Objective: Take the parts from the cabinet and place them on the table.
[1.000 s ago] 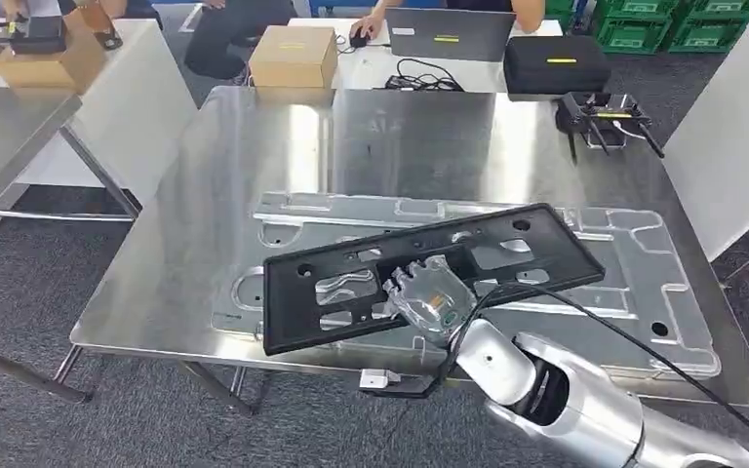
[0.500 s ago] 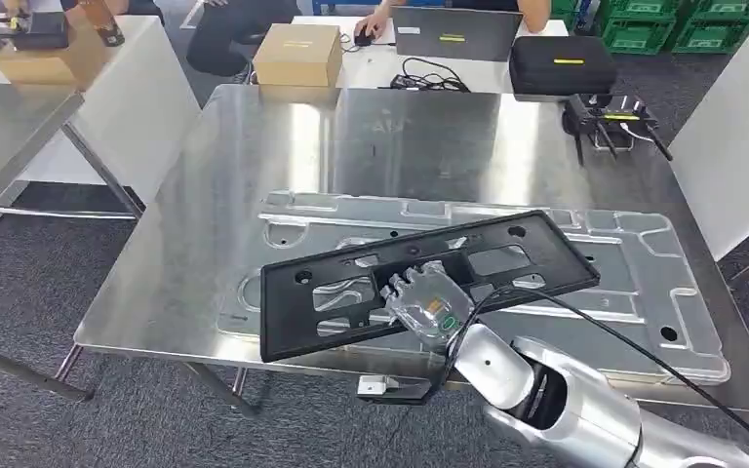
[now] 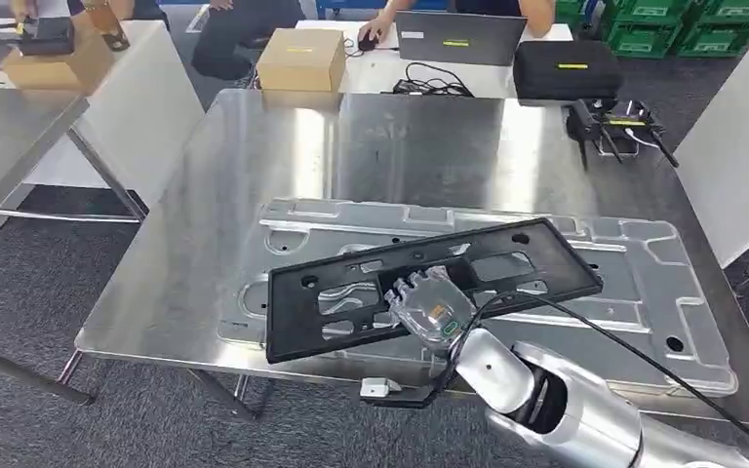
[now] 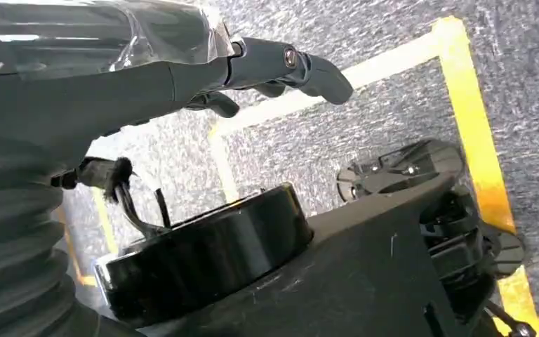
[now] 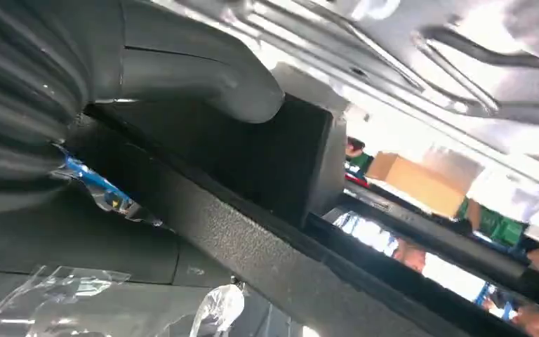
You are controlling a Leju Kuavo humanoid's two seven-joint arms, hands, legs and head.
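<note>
A long black plastic frame (image 3: 351, 283) with several cut-outs lies tilted over a large silver metal panel (image 3: 644, 283) on the steel table (image 3: 254, 156). My right hand (image 3: 429, 304) grips the frame at its near long edge, near the middle. In the right wrist view the thick grey thumb (image 5: 203, 77) presses against the black frame (image 5: 253, 260), with the silver panel (image 5: 421, 63) close behind. My left hand (image 4: 182, 70) hangs by my side over grey carpet, fingers stretched out and holding nothing.
At the table's far edge sit a cardboard box (image 3: 299, 58), a black case (image 3: 566, 68) and a black device with antennas (image 3: 614, 122). A laptop (image 3: 458, 34) and people are beyond. White tables flank both sides, and green crates (image 3: 644, 29) stand far right.
The whole view has shifted slightly as the camera moved. The black frame, still in my right hand, has barely moved over the silver panel.
</note>
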